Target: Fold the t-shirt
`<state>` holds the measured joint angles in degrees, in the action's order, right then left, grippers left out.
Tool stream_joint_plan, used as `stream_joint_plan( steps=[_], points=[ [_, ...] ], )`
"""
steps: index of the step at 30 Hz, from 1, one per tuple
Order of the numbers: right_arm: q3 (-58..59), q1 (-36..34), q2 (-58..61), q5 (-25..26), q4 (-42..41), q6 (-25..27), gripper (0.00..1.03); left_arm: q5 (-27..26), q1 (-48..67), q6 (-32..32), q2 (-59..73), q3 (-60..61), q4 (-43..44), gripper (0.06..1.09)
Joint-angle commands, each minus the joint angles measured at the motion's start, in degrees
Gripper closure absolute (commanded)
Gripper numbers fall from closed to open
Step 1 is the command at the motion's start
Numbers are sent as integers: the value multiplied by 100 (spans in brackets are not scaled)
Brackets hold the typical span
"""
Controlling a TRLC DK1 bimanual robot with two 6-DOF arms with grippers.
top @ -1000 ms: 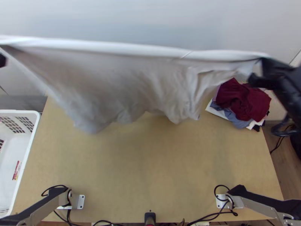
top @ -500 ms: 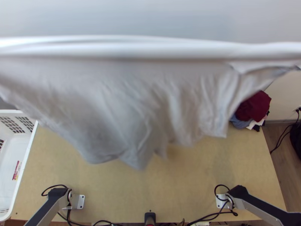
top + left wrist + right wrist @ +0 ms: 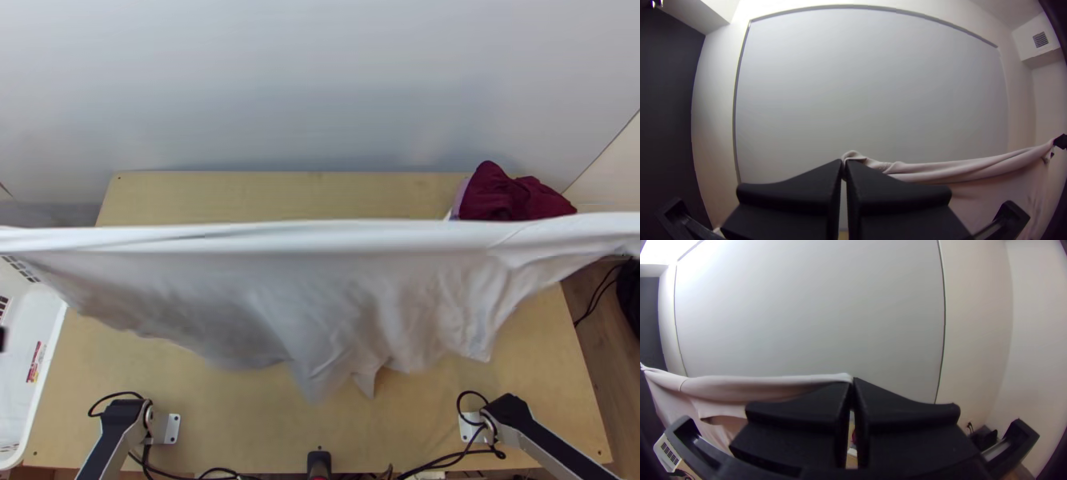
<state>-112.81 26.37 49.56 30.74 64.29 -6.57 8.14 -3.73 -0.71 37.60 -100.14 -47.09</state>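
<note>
The light grey-white t-shirt (image 3: pixel 320 296) hangs in the air above the table, its upper edge pulled nearly straight across the top view and its lower part draping in loose, uneven folds. In the left wrist view, my left gripper (image 3: pixel 844 162) is shut on one end of that edge. My right gripper (image 3: pixel 853 381) is shut on the opposite end in its own wrist view, with the cloth (image 3: pixel 760 384) running away taut from the fingertips.
Dark red clothing (image 3: pixel 512 194) lies piled at the table's back right corner. A white basket (image 3: pixel 56 320) stands at the left side. Bare wood of the table (image 3: pixel 264 432) shows along the near edge, between the arms' bases.
The shirt's upper edge first stretched wider as my right gripper moved right, then shifted down the picture toward the near edge, uncovering the back of the table. Both grippers kept their hold.
</note>
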Motion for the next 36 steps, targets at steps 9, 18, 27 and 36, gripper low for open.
stream_joint_plan(
  steps=[9,18,27,36],
  points=[
    [3503,158,353,-745,-2043,-1004,100,-454,241,-1520,863,2921,780,105],
    [4039,-1117,2348,-2072,-3942,-1171,100,-296,417,-1669,2743,3580,2793,105],
    [3152,-1196,4571,-2239,-4751,-1268,100,-67,496,-1740,4730,3316,4340,105],
    [1517,-1187,6338,-2222,-4874,-1347,100,364,311,-1713,6338,2394,5263,105]
  ],
)
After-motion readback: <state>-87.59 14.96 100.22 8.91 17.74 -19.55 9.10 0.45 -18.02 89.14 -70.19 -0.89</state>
